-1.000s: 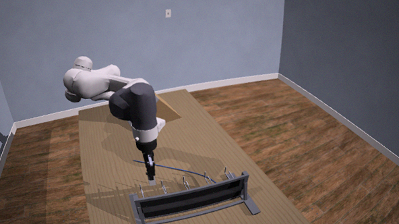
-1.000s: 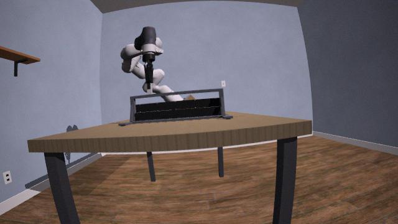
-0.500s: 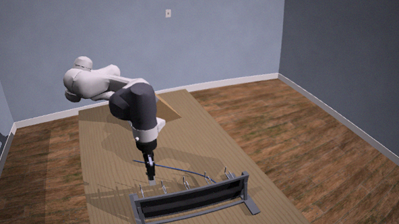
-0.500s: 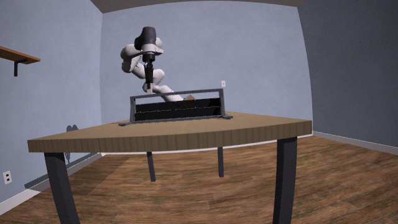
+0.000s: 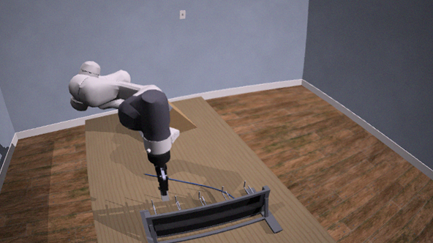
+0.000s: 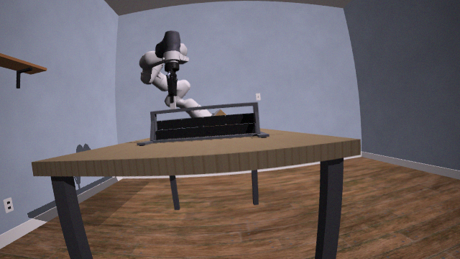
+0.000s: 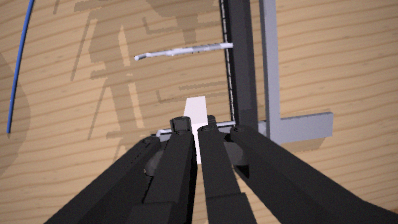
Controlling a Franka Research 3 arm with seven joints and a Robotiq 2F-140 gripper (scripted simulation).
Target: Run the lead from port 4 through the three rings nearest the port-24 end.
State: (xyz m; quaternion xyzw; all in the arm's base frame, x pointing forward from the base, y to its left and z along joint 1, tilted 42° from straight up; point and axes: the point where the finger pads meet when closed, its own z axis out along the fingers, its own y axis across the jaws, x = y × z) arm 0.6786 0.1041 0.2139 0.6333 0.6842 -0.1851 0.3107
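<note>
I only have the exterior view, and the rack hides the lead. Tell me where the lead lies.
Observer: In the top view the blue lead lies on the table, on the arm's side of the rack.
Operator: Report the gripper.
Observer: The gripper is shut. The wrist view shows the lead far off to its side, not between the fingers.
Operator: Check the rings.
Observer: In the top view the lead runs up to one ring. The end ring near the gripper carries no lead.
</note>
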